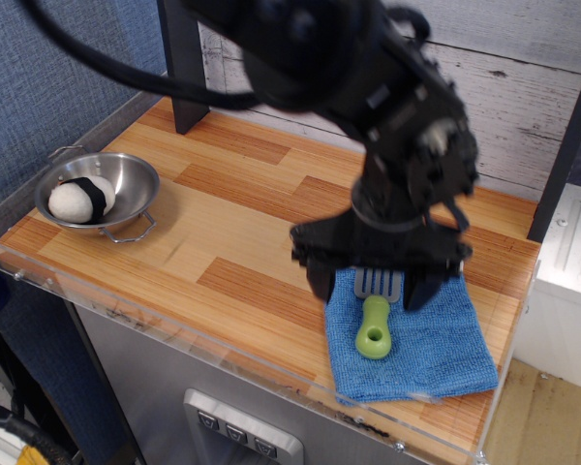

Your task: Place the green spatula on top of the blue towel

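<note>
The green spatula lies flat on the blue towel at the table's front right, its lime ring handle toward the front and its grey slotted blade toward the back. My gripper hangs just above the blade, open, with one finger on each side and nothing between them. The arm is blurred with motion. The towel's back edge is hidden behind the gripper.
A metal bowl with a white and black toy inside stands at the left of the wooden table. A dark post rises at the back left. A clear plastic lip runs along the front edge.
</note>
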`<state>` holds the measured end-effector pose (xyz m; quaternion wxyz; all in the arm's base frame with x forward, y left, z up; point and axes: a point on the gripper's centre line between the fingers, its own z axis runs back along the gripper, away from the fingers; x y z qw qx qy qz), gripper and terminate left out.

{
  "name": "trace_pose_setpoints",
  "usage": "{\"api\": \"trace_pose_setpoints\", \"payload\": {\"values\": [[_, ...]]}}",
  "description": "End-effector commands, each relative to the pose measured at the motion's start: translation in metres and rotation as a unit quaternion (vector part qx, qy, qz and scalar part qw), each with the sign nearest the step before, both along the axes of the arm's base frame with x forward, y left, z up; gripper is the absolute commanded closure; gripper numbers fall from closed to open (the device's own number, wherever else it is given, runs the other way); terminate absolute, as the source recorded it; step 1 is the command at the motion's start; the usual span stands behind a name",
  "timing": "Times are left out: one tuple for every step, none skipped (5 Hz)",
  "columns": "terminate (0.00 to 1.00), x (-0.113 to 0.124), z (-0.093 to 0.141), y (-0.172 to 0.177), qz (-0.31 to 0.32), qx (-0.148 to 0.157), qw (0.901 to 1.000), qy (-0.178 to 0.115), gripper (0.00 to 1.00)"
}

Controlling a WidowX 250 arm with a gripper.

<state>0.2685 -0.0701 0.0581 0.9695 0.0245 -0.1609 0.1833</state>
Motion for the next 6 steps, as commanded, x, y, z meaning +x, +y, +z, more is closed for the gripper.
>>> {"api": "trace_pose_setpoints", "payload": {"values": [[0.0,-0.015,0.074,0.017,0.023,-0.009,0.9961,-0.085,0.0],[0.0,-0.022,0.096,0.026,0.035,-0.023,0.9939,-0.102,0.0],[0.0,-0.022,0.096,0.026,0.035,-0.023,0.9939,-0.102,0.0],[0.0,-0.022,0.096,0.026,0.035,-0.023,0.9939,-0.102,0.0],[0.0,-0.022,0.096,0.026,0.035,-0.023,0.9939,-0.102,0.0],[1.0,-0.022,0.096,0.026,0.035,-0.023,0.9939,-0.102,0.0]]}}
